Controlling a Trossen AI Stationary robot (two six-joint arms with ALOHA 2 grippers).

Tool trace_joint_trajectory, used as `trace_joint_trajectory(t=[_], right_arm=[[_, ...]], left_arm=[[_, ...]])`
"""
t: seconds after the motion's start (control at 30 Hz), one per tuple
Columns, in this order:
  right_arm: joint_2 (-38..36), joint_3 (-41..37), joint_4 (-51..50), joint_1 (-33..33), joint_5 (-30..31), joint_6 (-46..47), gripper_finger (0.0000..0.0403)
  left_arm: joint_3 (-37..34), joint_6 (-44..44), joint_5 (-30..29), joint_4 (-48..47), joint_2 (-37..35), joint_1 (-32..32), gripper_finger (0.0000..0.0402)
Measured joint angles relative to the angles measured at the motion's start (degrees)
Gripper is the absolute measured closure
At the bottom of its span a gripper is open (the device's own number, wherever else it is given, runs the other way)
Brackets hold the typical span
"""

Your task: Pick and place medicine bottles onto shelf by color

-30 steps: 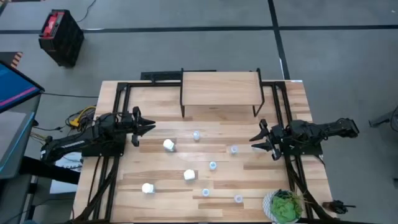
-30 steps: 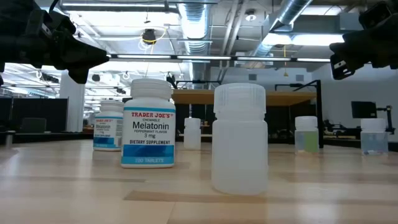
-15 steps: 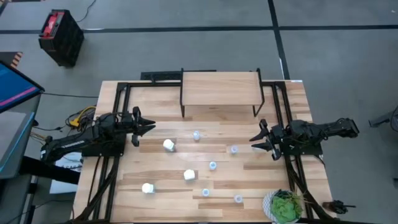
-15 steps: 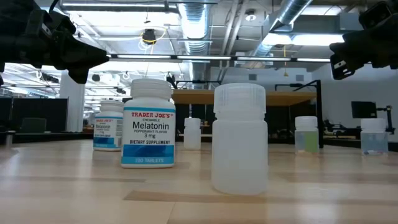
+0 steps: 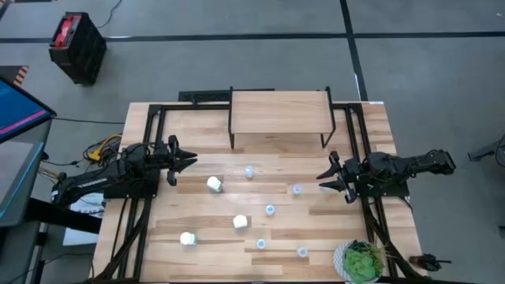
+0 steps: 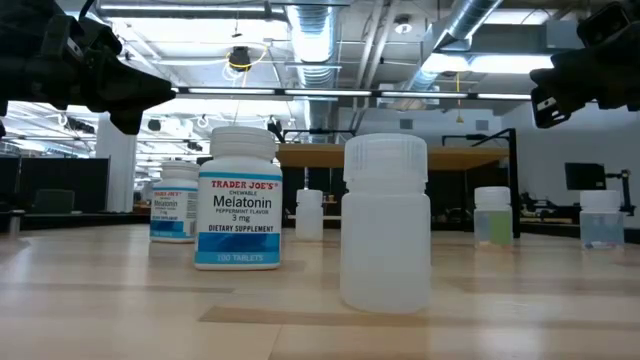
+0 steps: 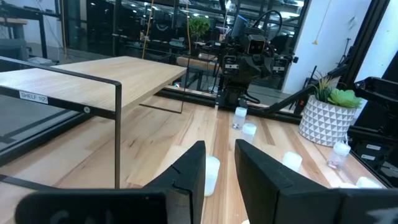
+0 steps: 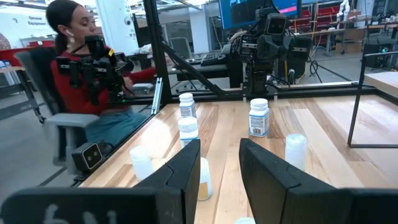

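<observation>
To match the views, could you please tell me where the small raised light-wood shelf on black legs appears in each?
High: light-wood shelf, top centre.
Low: centre background.
Left wrist: top and leg, close by.
Right wrist: only a corner and leg.
Shared landmark: plank table.

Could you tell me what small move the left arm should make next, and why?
Probably open the left gripper and reach for the nearest white bottle. The shelf is empty, every bottle is on the table, and both grippers hover, holding nothing.
</observation>
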Motion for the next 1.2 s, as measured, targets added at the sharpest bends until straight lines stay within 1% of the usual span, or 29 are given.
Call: trace_joint_trajectory(t=[0.97,1.0,1.1,1.2], right_arm=[[0.0,0.0,0.0,0.0,0.0,0.0,0.0267],[0.0,0.0,0.0,0.0,0.0,0.0,0.0267],[0.0,0.0,0.0,0.0,0.0,0.0,0.0267],[0.0,0.0,0.0,0.0,0.0,0.0,0.0267]], left_arm=[[0.0,0.0,0.0,0.0,0.0,0.0,0.0326],[0.0,1.0,-0.2,0.2,0.0,0.0,0.0326],[-0.1,12.2,-3.9,0.5,0.0,0.0,0.0326],[-0.1,19.9,-7.6,-0.8,0.0,0.0,0.0326]])
